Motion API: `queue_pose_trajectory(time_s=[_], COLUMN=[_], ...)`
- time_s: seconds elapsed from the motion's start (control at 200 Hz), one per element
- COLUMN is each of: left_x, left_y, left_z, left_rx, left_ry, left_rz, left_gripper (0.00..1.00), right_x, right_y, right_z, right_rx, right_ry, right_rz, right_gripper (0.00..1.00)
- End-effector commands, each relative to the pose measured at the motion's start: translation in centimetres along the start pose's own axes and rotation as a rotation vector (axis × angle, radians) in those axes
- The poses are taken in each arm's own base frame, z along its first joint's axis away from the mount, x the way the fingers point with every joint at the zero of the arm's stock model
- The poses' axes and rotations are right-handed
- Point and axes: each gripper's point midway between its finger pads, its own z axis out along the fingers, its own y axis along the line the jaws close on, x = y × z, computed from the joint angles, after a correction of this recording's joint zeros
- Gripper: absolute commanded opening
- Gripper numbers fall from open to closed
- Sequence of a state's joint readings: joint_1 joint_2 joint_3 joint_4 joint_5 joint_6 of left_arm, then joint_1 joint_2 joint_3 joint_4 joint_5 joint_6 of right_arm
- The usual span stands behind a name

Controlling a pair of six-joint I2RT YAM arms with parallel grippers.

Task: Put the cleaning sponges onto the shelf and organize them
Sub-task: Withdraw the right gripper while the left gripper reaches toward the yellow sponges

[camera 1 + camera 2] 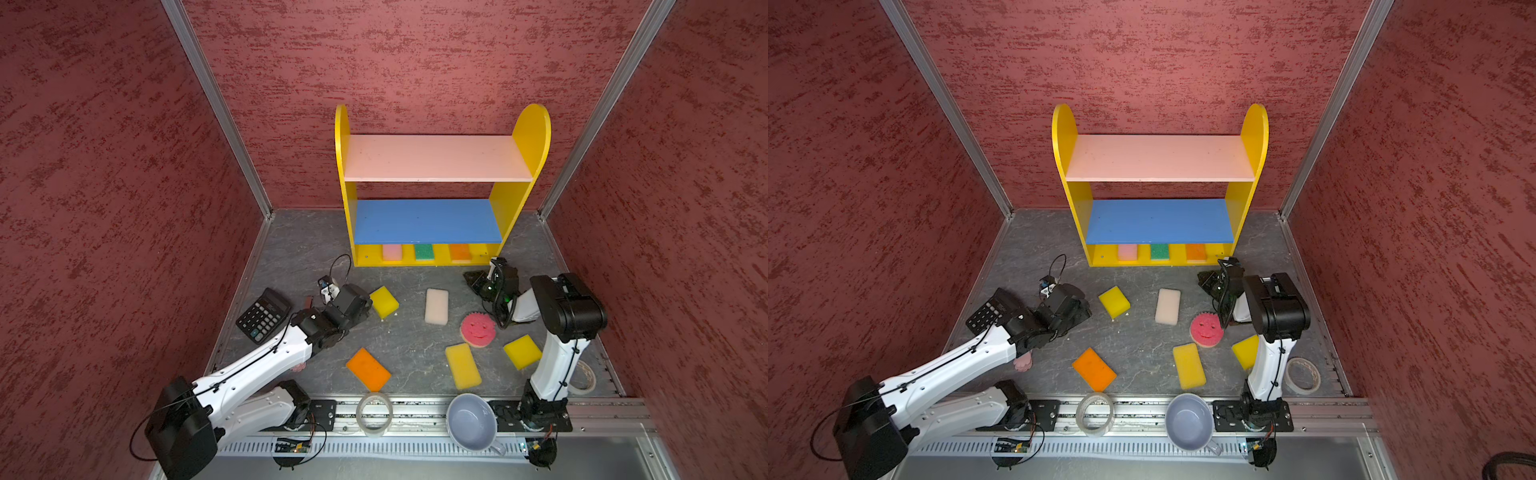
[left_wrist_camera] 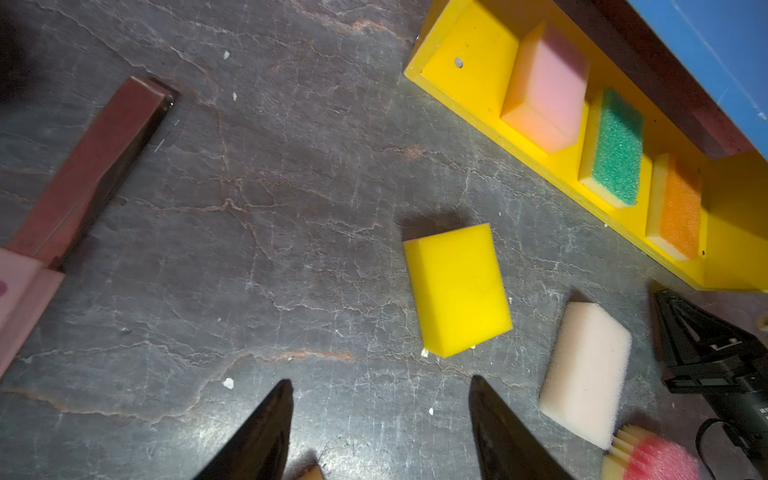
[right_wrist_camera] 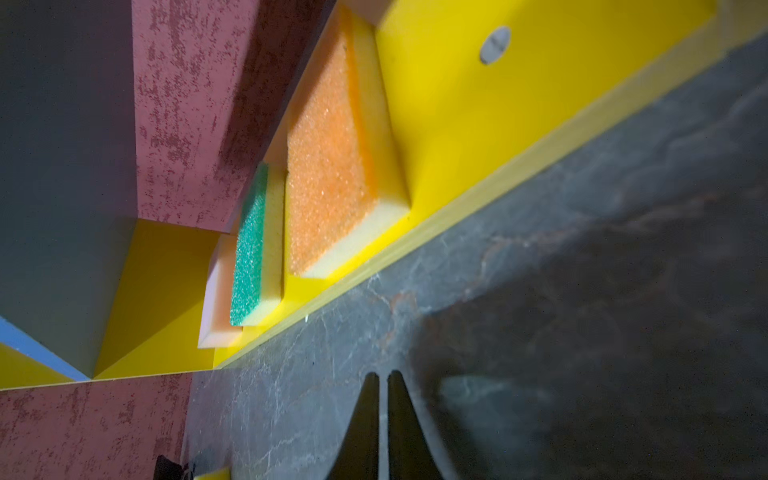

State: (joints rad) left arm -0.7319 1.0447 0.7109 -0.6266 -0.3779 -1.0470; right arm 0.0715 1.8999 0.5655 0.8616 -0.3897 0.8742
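Sponges (image 1: 436, 306) scattered on grey stone floor (image 1: 299, 245), red walls (image 1: 415, 62)

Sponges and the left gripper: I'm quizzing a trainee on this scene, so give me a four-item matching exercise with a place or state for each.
1 green sponge
2 white sponge
3 smiley sponge
4 left gripper

A open, empty
B round, on the table
C on the shelf base
D rectangular, on the table

Pairs: 1-C, 2-D, 3-B, 4-A

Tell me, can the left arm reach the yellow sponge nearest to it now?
Probably yes. The left end effector is open, and the yellow sponge lies just ahead of it on bare floor, with nothing between them.
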Motion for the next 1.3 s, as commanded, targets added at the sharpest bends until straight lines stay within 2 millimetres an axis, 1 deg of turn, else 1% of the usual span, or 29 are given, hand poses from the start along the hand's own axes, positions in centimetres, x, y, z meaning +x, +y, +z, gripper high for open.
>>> queue_pose_trajectory(time_s=[0.0,0.125,0.195,0.321,0.371,0.436,0.501,0.511,0.526,0.661,0.711,0.792,0.882,0.917,0.937,0.997,1.047,1.192,1.247,1.293], left_x=[-0.8,-0.2,0.4,1.4,1.7,2.0,2.3,2.3,2.4,2.3,2.5,2.9,3.4,3.6,4.0,4.9,6.2,9.6,10.3,10.6], left_y=[-1.7,-3.1,-3.7,-4.3,-4.4,-4.5,-4.9,-4.9,-5.0,-6.0,-6.4,-7.5,-8.4,-9.2,-9.4,-11.0,-12.2,-14.2,-14.7,-15.1], left_z=[-0.8,-0.6,-0.4,0.4,0.9,1.4,2.0,2.1,2.3,3.5,3.9,4.1,4.3,4.1,4.0,3.6,3.5,3.2,3.2,3.3], left_rx=[0.053,0.091,0.095,0.074,0.059,0.039,0.035,0.035,0.037,0.014,0.014,0.04,0.03,0.034,0.033,0.061,0.094,0.165,0.184,0.193], left_ry=[-0.035,-0.02,-0.008,0.024,0.038,0.052,0.063,0.065,0.067,0.081,0.089,0.097,0.118,0.128,0.135,0.154,0.184,0.259,0.262,0.251], left_rz=[0.013,0.04,0.058,0.095,0.102,0.105,0.098,0.097,0.097,0.109,0.109,0.12,0.156,0.181,0.204,0.255,0.294,0.336,0.348,0.348], left_gripper=[0.67,0.67,0.68,0.71,0.72,0.73,0.74,0.74,0.75,0.72,0.71,0.7,0.71,0.72,0.72,0.72,0.73,0.72,0.73,0.73], right_x=[0.5,0.8,0.7,0.7,0.9,1.7,2.8,2.6,2.7,4.3,4.8,5.2,5.4,5.3,5.3,5.2,5.3,6.5,7.0,7.3], right_y=[1.0,1.9,2.3,3.1,3.4,3.5,3.1,3.7,4.0,5.3,5.9,6.6,6.6,6.4,6.2,5.8,5.6,5.8,5.8,5.8], right_z=[-1.4,-2.6,-3.4,-4.8,-5.2,-5.6,-5.7,-6.0,-6.1,-7.0,-7.4,-8.2,-9.4,-9.9,-10.1,-10.7,-10.8,-9.9,-9.5,-9.3], right_rx=[-0.003,0.05,0.1,0.183,0.208,0.229,0.25,0.237,0.233,0.228,0.225,0.238,0.273,0.293,0.306,0.332,0.338,0.288,0.258,0.244], right_ry=[0.028,0.049,0.049,0.063,0.074,0.108,0.154,0.144,0.144,0.16,0.164,0.159,0.155,0.153,0.154,0.154,0.16,0.202,0.207,0.214], right_rz=[-0.011,-0.107,-0.166,-0.262,-0.305,-0.359,-0.387,-0.396,-0.402,-0.47,-0.498,-0.541,-0.563,-0.565,-0.564,-0.561,-0.55,-0.502,-0.487,-0.481], right_gripper=[0.13,0.18,0.24,0.37,0.41,0.44,0.45,0.45,0.46,0.46,0.44,0.42,0.42,0.42,0.43,0.44,0.45,0.45,0.45,0.45])
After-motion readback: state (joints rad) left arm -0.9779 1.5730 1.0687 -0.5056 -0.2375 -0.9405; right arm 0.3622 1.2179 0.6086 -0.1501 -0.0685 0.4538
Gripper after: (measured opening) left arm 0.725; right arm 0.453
